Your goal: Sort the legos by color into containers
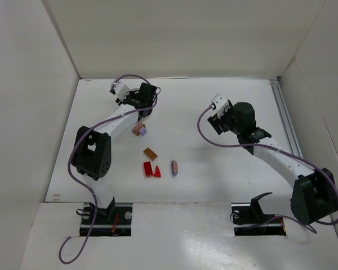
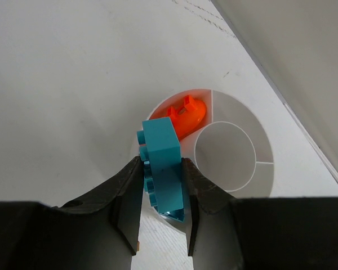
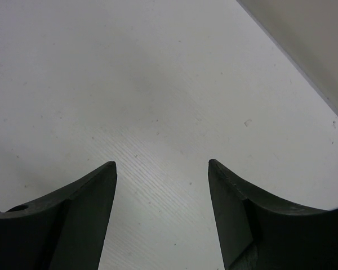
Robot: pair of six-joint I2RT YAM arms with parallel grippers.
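1 teal lego (image 2: 158,147) clamped in left gripper (image 2: 161,166)

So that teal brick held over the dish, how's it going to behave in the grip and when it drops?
Probably stiff: the teal brick shows crisp edges while pinched between the left jaws. Likely light, being small plastic. Its sides look smooth and it is held on edge above the dish, so it may slip or topple on landing.
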